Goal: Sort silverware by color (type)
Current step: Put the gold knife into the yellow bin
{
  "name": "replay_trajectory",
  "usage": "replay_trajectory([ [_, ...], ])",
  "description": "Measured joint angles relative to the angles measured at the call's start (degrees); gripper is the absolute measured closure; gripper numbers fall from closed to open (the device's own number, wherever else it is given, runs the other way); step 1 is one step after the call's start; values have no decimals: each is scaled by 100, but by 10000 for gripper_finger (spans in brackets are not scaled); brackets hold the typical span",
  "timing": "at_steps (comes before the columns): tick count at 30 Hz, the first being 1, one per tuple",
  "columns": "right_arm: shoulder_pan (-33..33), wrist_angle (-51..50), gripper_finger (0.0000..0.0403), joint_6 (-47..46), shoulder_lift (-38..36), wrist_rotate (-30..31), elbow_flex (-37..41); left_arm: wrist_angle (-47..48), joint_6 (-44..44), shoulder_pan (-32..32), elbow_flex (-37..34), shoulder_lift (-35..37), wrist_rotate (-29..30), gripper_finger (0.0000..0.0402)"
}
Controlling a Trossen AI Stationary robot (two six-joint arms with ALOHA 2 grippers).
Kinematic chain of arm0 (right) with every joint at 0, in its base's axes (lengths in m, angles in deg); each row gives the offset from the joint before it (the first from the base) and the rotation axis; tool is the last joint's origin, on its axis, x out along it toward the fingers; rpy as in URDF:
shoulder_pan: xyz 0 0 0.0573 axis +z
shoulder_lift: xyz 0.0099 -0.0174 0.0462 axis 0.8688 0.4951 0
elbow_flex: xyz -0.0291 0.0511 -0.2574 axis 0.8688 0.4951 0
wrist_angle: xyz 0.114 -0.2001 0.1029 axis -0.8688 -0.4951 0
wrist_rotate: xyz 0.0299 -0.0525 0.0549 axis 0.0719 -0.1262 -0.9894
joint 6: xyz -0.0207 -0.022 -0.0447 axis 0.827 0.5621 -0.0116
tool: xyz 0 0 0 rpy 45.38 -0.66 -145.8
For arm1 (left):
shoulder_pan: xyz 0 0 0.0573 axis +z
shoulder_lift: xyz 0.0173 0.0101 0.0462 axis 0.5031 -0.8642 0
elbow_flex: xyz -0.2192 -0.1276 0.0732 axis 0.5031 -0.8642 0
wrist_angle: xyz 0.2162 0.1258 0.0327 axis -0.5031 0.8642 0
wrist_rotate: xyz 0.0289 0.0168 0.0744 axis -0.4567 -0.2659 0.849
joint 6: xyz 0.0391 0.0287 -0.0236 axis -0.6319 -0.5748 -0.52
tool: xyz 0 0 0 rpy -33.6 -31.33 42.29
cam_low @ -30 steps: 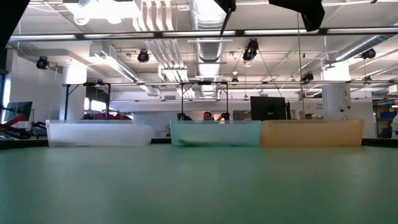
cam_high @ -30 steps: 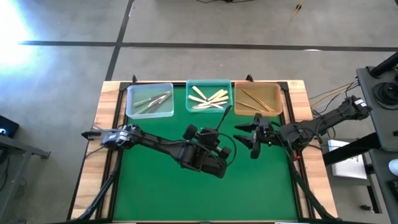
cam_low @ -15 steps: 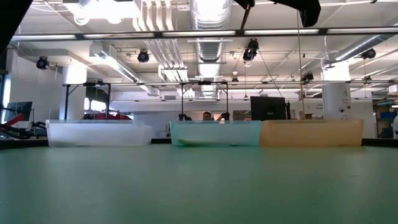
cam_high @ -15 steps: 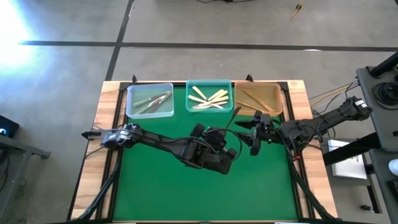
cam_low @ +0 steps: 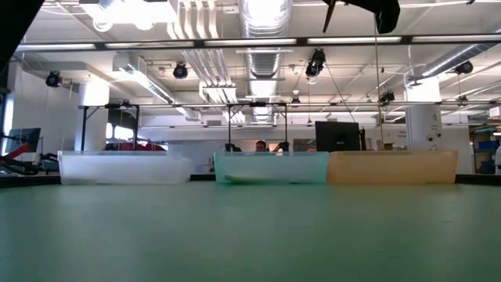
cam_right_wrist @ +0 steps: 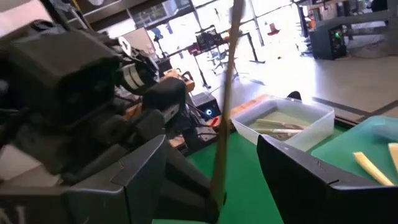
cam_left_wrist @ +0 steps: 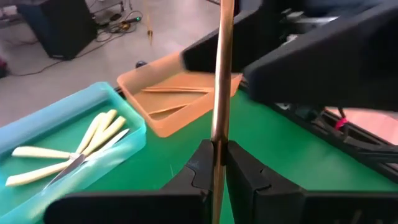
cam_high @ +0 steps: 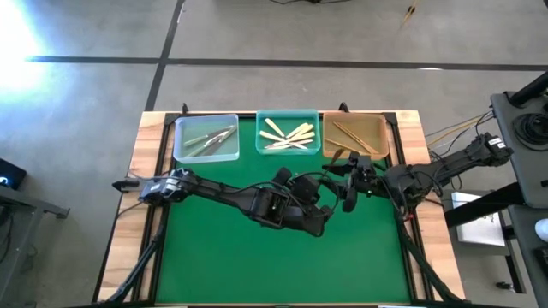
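My left gripper reaches over the middle of the green mat, shut on a tan-brown wooden utensil. The utensil's free end slants toward the orange tray. My right gripper stands open at mid-right. Its two fingers are on either side of the utensil and do not touch it. Silver utensils lie in the clear tray, cream ones in the teal tray and brown ones in the orange tray. My left gripper pinches the slim shaft of the tan-brown utensil between its two fingers. A short part of the shaft runs on below them. The long free part rises ahead of the fingers toward the far right. The utensil is lifted clear of the mat.
The three trays stand side by side along the mat's far edge. The two grippers are close together over the mat's right half. The near half of the mat lies bare. A wooden border frames the mat.
My left gripper has carried the utensil toward the table's right edge and has turned at the wrist. The utensil's free end has swung from in front of the teal tray to between my right gripper's fingers. My right arm has stayed almost still.
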Motion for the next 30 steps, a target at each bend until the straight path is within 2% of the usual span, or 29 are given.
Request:
replay_trajectory([
  [5,-76,65,165,-26,98,14,0,-300,-310,28,-11,-28,-288,396],
  [9,-77,128,193,-28,115,55,0,-282,-328,36,-30,-81,-299,396],
  [12,-77,129,244,-29,101,57,0,-281,-353,40,-26,-90,-294,396],
  [16,-77,125,357,-27,102,51,0,-277,-353,43,-26,-112,-288,396],
  [17,-77,116,374,-21,103,48,0,-273,-354,43,-26,-121,-290,395],
  [21,-77,105,393,-70,103,53,0,-256,-354,50,-26,-131,-296,379],
  [27,-144,89,395,-70,91,55,0,-262,-402,67,-16,-140,-314,341],
  [30,-201,36,395,-70,36,53,0,-290,-472,76,-9,-140,-541,323],
])
